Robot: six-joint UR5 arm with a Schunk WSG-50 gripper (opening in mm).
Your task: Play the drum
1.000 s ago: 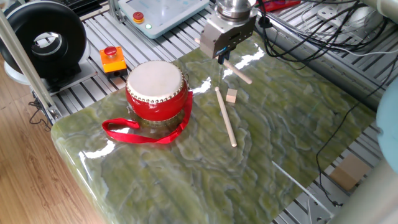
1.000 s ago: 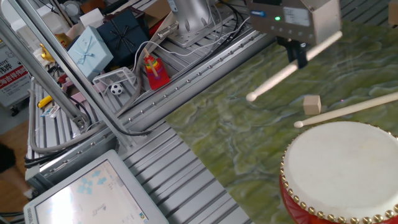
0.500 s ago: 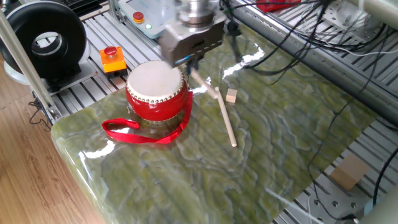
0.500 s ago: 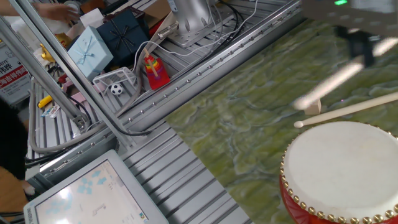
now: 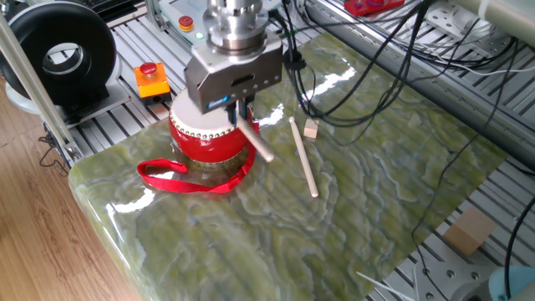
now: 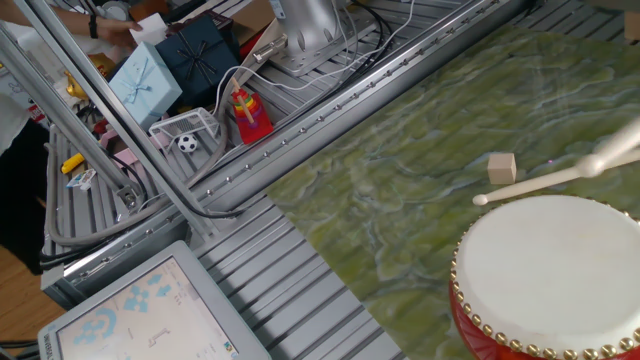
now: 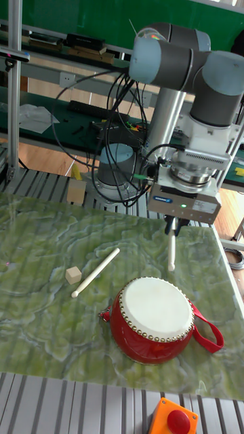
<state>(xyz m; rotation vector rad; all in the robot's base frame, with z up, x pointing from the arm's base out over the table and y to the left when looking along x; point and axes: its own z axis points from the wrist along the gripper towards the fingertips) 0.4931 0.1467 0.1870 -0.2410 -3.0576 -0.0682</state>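
The drum (image 5: 207,140) is red with a white skin head (image 7: 157,310) and stands near the table's corner, its red ribbon strap (image 5: 180,178) lying in front. My gripper (image 5: 238,110) hangs beside the drum, shut on a wooden drumstick (image 5: 257,143) that slants down past the rim. In the tall fixed view the gripper (image 7: 172,228) holds the drumstick (image 7: 172,251) nearly upright, with its tip just above the drum's far edge. In the other fixed view the drum (image 6: 555,270) fills the lower right and the held drumstick (image 6: 615,155) is a blur.
A second drumstick (image 5: 303,157) and a small wooden cube (image 5: 312,128) lie on the green table (image 5: 359,209) beside the drum. An orange box with a red button (image 5: 151,78) and a black round fan-like device (image 5: 58,54) sit off the table's corner. Cables (image 5: 359,67) trail behind.
My gripper has swung with the drumstick from the table's far side across to the drum and now hangs just beyond its rim. The loose stick and cube have stayed put.
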